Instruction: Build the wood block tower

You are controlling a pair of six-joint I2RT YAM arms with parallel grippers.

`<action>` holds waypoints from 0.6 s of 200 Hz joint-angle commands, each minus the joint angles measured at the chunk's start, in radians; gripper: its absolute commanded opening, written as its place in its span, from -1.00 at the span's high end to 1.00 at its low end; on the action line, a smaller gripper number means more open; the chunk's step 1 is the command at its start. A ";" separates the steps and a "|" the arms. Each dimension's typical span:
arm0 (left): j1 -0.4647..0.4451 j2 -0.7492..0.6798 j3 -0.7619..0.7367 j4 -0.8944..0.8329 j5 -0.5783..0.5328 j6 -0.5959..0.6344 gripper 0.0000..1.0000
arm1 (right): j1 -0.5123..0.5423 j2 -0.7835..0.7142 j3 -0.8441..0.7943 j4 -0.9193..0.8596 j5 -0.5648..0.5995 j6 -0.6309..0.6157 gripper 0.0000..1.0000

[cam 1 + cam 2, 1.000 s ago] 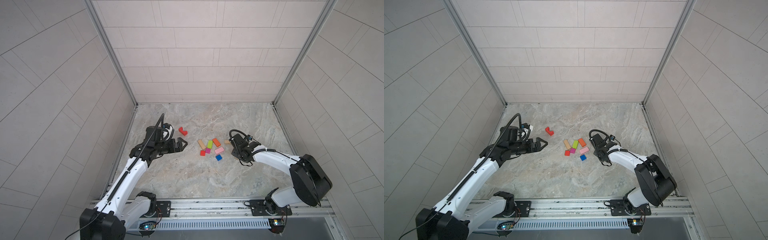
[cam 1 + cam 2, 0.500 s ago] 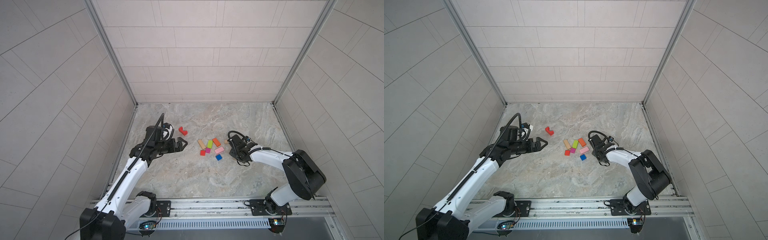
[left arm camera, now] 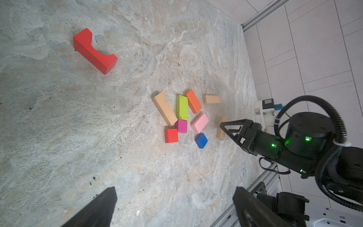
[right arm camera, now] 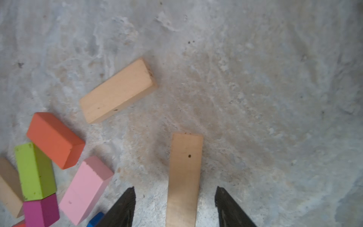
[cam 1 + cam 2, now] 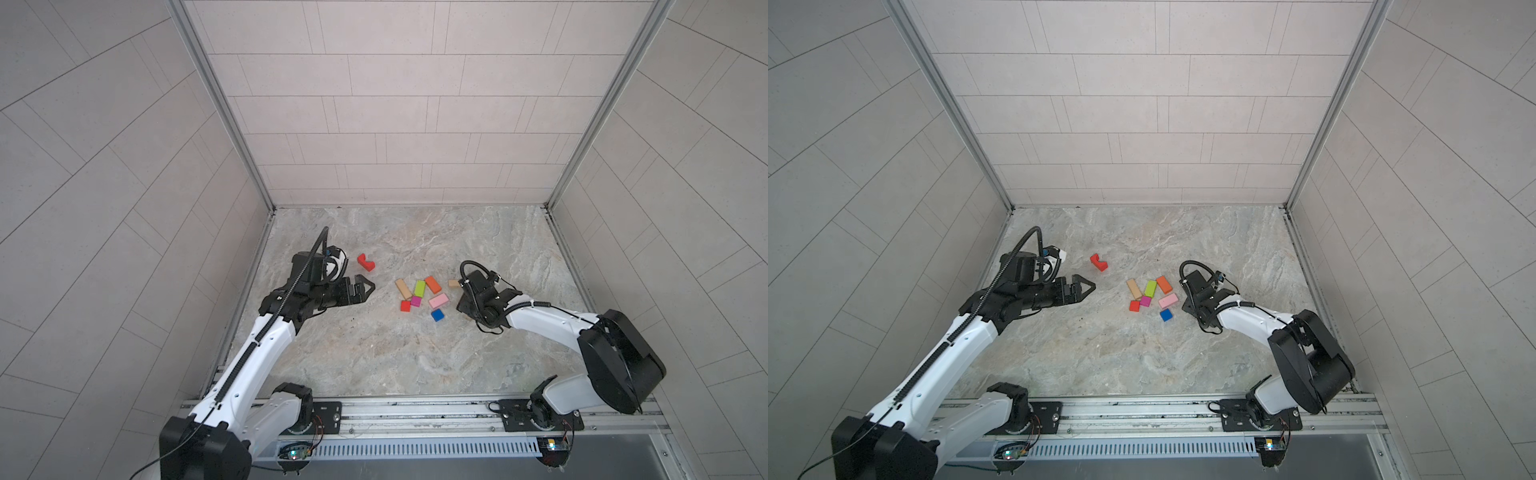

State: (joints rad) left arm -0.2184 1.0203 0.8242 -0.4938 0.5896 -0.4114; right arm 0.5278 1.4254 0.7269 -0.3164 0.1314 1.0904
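Right hand point(image 4: 174, 188) hangs low over the marbled bench point(image 4: 255, 78), fingers spread to either side of a plain tan wooden bar point(image 4: 185, 167) lying flat between them, with a gap showing on both sides. Left hand point(image 3: 175, 191) is spread wide too, holds nothing, and is well apart from the blocks.

No wood block tower stands yet. A second tan wooden bar point(image 4: 117, 91), an orange wooden oblong point(image 4: 56, 140), a pink wooden oblong point(image 4: 86, 188) and a lime wooden oblong point(image 4: 34, 171) lie loose nearby in one layer.

To handle the bar well, the hand should probably either close squarely on its long sides or rise straight up, so that neither finger skews it. The frame cuts off the bar's near end, and in both top views the right hand covers the bar.
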 commanded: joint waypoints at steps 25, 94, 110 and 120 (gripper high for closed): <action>0.001 -0.005 -0.007 0.009 0.004 0.000 -1.00 | 0.003 -0.071 0.009 -0.072 -0.035 -0.172 -0.76; 0.000 -0.005 -0.009 0.009 0.005 -0.002 -0.99 | 0.003 -0.014 -0.056 0.067 -0.213 -0.194 -0.98; 0.001 -0.004 -0.010 0.009 0.004 -0.001 -0.99 | 0.004 0.005 -0.070 0.110 -0.238 -0.185 -0.98; 0.000 -0.004 -0.011 0.009 0.002 0.000 -0.99 | 0.004 0.017 -0.070 0.121 -0.244 -0.182 -0.99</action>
State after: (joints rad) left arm -0.2184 1.0206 0.8242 -0.4931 0.5900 -0.4118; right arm 0.5278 1.4178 0.6720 -0.2527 -0.0662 0.9043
